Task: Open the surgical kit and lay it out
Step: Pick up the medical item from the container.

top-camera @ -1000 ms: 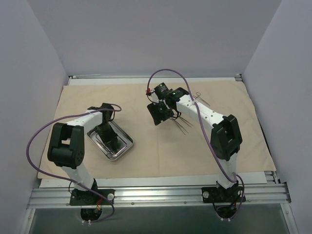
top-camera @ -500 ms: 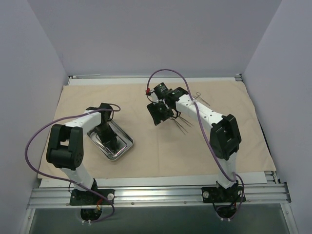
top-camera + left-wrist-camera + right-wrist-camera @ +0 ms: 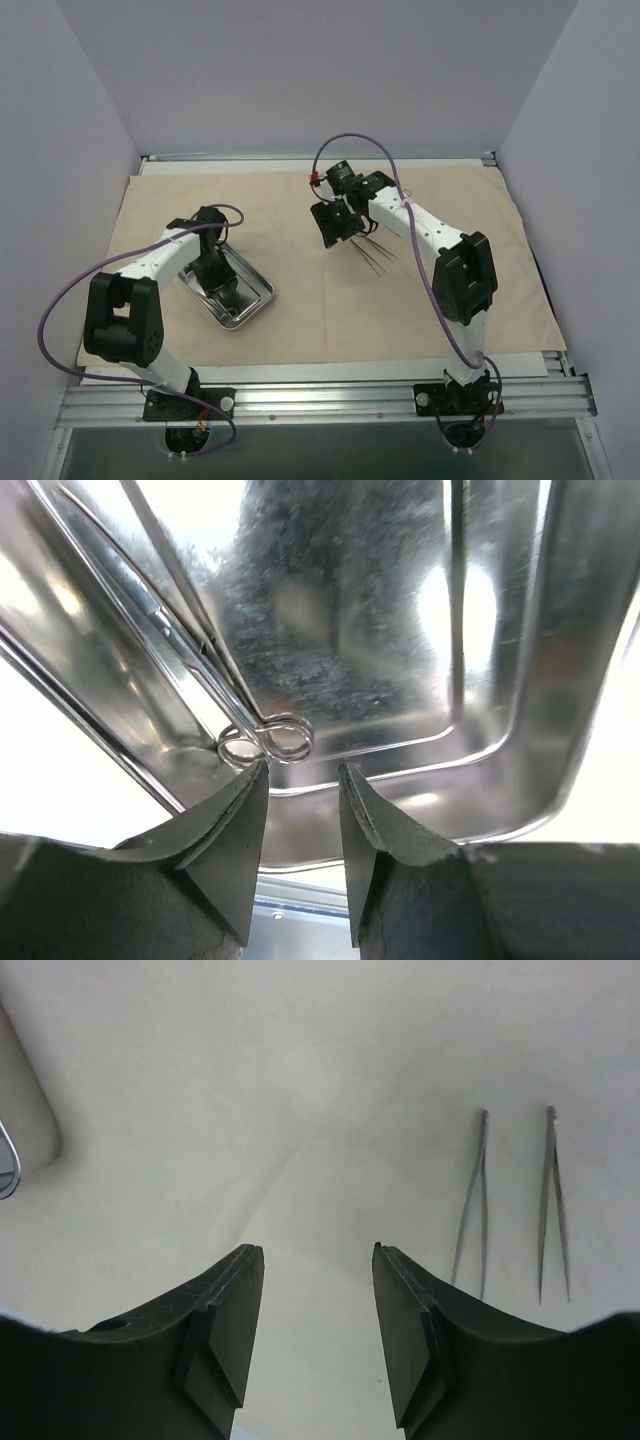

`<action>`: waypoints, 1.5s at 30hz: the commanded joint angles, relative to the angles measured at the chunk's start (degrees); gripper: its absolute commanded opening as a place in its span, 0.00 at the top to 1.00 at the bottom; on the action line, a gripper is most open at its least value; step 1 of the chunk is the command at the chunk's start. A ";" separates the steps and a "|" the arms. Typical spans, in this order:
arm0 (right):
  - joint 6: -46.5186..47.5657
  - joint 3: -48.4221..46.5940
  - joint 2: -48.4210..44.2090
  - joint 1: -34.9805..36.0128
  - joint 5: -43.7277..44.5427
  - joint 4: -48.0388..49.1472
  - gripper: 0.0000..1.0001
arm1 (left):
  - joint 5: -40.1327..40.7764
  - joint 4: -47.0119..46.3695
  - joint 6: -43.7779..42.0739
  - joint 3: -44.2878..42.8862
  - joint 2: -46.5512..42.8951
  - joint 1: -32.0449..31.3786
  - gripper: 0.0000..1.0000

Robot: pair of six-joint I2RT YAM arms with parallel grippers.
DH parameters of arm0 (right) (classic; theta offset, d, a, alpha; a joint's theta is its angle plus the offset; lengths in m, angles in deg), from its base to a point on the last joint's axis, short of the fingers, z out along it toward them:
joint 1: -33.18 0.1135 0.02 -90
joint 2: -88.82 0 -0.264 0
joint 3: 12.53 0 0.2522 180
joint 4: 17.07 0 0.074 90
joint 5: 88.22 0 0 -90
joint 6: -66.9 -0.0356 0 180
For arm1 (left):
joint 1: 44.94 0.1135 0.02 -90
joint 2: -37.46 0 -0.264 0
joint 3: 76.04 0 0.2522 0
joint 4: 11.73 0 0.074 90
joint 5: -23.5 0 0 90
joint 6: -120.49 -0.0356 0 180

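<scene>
While left jaws gape, likely forceps rings (image 3: 268, 742) lie just beyond.

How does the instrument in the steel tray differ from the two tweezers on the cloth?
The instrument has two finger rings at its handle end; the tweezers have none and taper to points. The instrument lies inside the steel tray; the tweezers lie side by side on the beige cloth, not touching. All are thin metal.
</scene>
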 commanded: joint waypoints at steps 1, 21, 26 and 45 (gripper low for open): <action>0.13 -0.69 -2.09 -1.45 -0.60 -1.72 0.52 | -0.92 0.26 -0.25 0.59 -0.93 0.15 0.57; -0.66 3.70 -5.17 -1.98 -1.13 -0.32 0.52 | -4.44 -6.95 1.59 5.42 3.20 -0.99 0.58; -0.49 4.14 -5.35 -1.98 -1.04 -0.32 0.52 | -4.18 -7.91 2.29 5.77 5.57 -1.78 0.58; -0.58 3.62 -5.00 -1.98 -0.95 -0.05 0.52 | -2.07 -3.53 -3.77 -3.79 6.63 -1.61 0.98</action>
